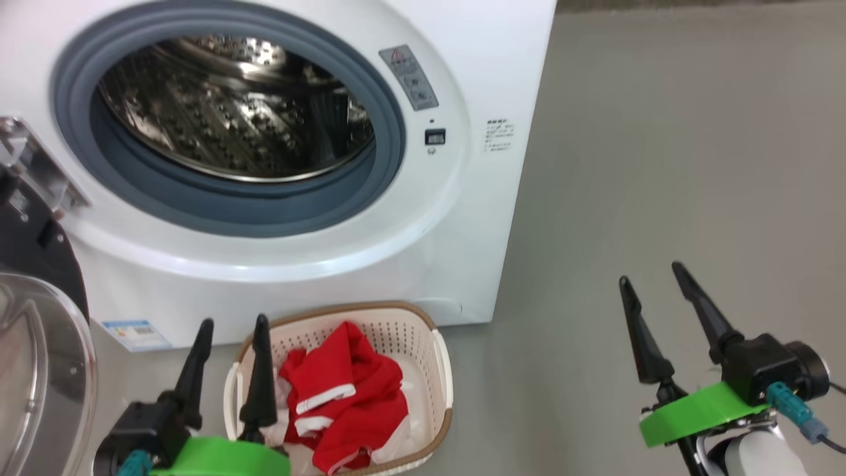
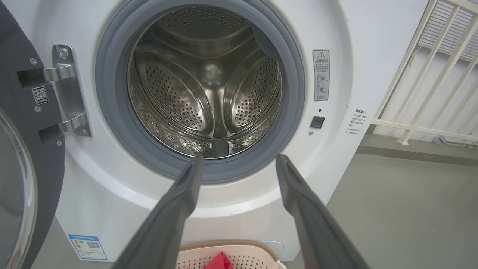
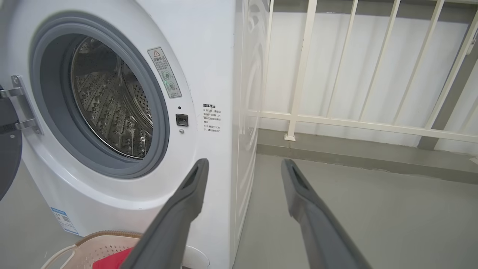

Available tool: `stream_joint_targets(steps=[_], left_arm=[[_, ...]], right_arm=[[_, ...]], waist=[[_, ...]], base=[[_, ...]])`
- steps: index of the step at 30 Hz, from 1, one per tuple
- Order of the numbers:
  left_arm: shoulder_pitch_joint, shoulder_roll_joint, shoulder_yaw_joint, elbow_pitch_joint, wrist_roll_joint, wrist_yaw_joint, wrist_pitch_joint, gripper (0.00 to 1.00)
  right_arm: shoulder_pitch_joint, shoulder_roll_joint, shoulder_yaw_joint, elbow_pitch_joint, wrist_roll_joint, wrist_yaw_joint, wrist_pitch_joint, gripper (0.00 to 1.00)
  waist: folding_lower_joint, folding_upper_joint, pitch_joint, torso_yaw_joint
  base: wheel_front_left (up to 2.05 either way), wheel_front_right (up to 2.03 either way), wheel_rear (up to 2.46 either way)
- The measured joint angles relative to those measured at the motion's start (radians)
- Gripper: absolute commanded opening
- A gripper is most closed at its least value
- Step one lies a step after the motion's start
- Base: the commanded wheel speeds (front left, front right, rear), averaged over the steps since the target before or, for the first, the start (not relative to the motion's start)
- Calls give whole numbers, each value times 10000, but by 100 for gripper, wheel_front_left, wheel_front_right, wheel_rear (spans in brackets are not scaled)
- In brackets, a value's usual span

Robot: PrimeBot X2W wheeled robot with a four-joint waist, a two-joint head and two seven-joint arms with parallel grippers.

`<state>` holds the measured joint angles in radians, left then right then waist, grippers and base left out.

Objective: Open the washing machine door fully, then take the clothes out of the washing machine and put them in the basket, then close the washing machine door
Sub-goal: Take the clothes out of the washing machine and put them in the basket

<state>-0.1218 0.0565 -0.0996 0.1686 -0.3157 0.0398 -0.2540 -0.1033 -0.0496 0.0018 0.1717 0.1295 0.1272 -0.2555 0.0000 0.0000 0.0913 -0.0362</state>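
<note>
The white washing machine stands with its steel drum bare inside. Its door hangs swung open at the left, black rim and clear glass bowl toward me. On the floor in front sits the cream basket with the red clothes piled in it. My left gripper is open, hovering by the basket's left rim. My right gripper is open over bare floor to the right.
Grey floor stretches to the right of the machine. A white railing runs along the wall behind and beside it. A blue label sticker marks the machine's lower left front.
</note>
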Motion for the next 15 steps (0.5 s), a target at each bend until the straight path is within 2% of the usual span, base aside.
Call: stream_joint_targets(steps=[9, 15], left_arm=[[898, 178, 71, -397, 77, 316, 123, 100], [1053, 244, 98, -648, 77, 430, 163, 100]], right_arm=[[497, 25, 94, 19, 10, 0, 0, 100], [591, 25, 84, -8, 8, 0, 0, 100]], waist=[[0, 0, -747, -216], [0, 0, -841, -340]], base=[[0, 0, 0], [0, 0, 0]])
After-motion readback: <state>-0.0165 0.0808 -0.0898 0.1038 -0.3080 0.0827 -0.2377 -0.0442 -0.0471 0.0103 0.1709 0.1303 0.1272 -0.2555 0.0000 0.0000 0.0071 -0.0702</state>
